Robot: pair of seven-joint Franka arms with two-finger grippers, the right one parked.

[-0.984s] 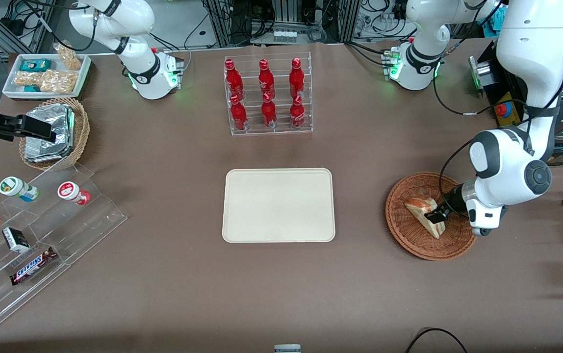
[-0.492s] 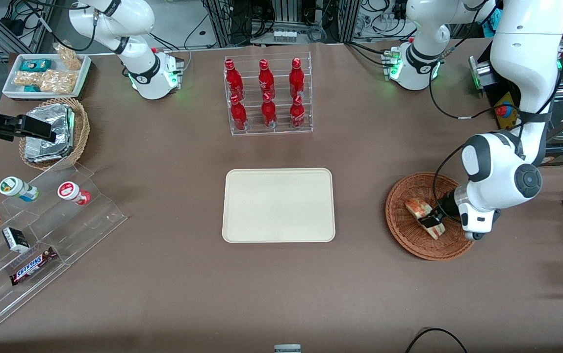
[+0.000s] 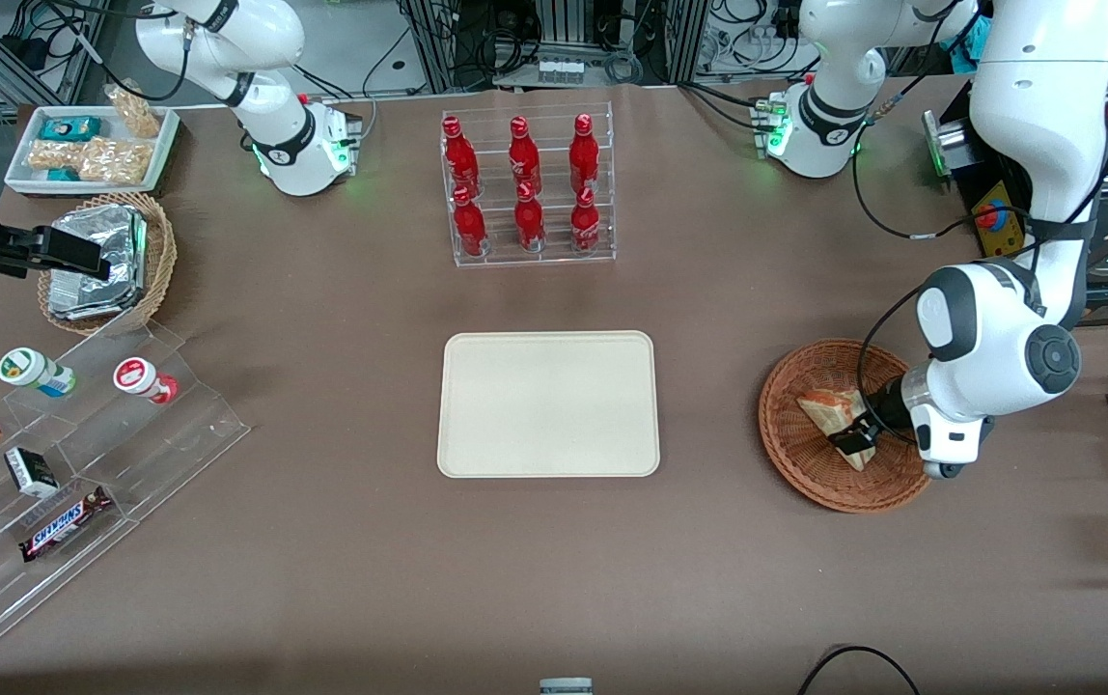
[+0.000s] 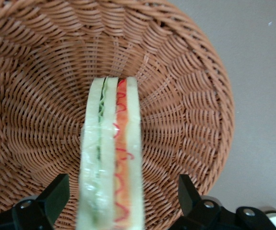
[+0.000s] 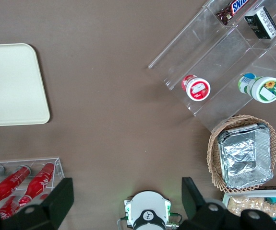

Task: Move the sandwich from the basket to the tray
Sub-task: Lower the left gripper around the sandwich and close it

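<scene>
The sandwich (image 3: 826, 412) is a white-bread wedge lying in the reddish-brown wicker basket (image 3: 810, 476) toward the working arm's end of the table. My gripper (image 3: 853, 439) is above the basket and open, straddling the wedge's end that lies nearer the front camera. The left wrist view shows the sandwich (image 4: 111, 153) edge-on, with green and red-orange filling, against the basket (image 4: 186, 72). Between the two black fingers (image 4: 56, 191) and the bread there is a gap on each side. The beige tray (image 3: 548, 403) lies flat at the table's middle with nothing on it.
A clear rack of red bottles (image 3: 527, 188) stands farther from the front camera than the tray. Toward the parked arm's end are a tan basket with foil packets (image 3: 110, 261), a white snack tray (image 3: 91, 145) and a stepped acrylic shelf (image 3: 81, 434) with snacks.
The wrist has shifted a little above the basket, first toward the tray and then slightly back. The sandwich's pose in the basket has not changed. The fingers still straddle it.
</scene>
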